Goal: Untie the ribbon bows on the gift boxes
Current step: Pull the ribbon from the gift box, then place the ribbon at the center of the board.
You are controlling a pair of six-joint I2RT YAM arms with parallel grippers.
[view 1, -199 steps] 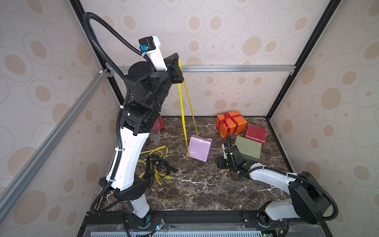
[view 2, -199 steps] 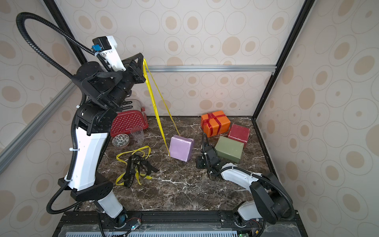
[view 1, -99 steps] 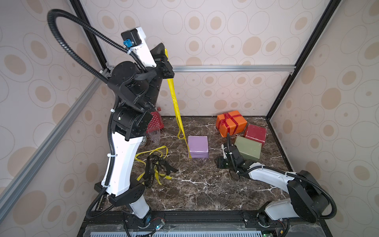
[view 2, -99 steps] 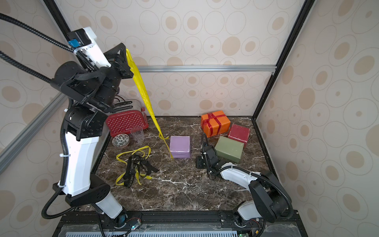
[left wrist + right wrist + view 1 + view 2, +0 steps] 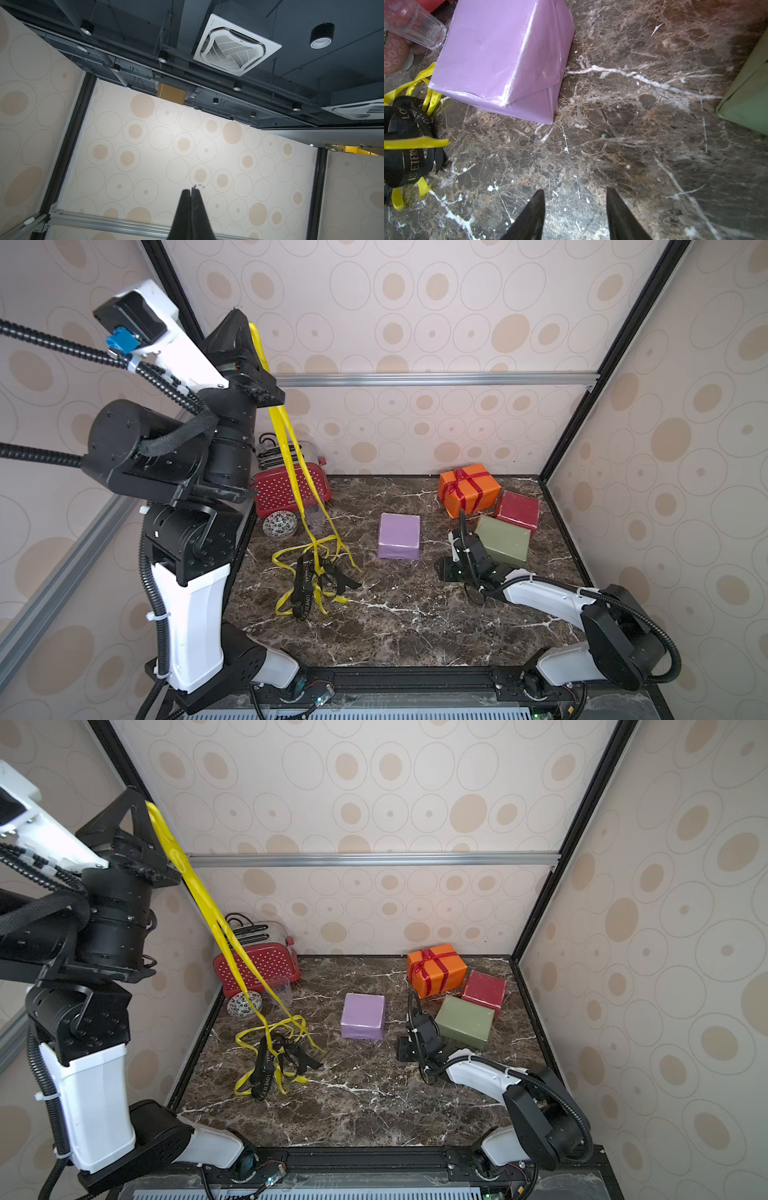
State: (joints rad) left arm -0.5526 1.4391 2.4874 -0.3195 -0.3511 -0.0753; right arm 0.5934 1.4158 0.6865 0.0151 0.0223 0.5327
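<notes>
The flat yellow satin ribbon (image 5: 291, 456) no longer runs taut to the small lilac paper-wrapped box (image 5: 399, 535); it is free of the box and hangs doubled from the left gripper (image 5: 242, 321), raised high against the back wall; its fingers (image 5: 187, 207) are pressed together, pinching the ribbon's upper end. The lower ends trail onto the heap of loose strands, a second yellow ribbon (image 5: 291, 601) and a black ribbon with pale lettering (image 5: 305, 587), on the left of the dark marble tabletop (image 5: 395, 626). The lilac box, tipped up by the pull a moment earlier, now sits flat and bare near that heap; the right gripper (image 5: 575, 190) lies low on the box's other side, jaws spread, holding nothing.

As I judge it, three boxes are now done: the olive green box (image 5: 503, 541) and the dark red box (image 5: 517, 512) show no ribbon either. Only the larger orange box (image 5: 482, 493) at the back carries its tied red ribbon bow (image 5: 457, 477). The likely next step is to drop the yellow strand on the heap, then go for the red bow.
</notes>
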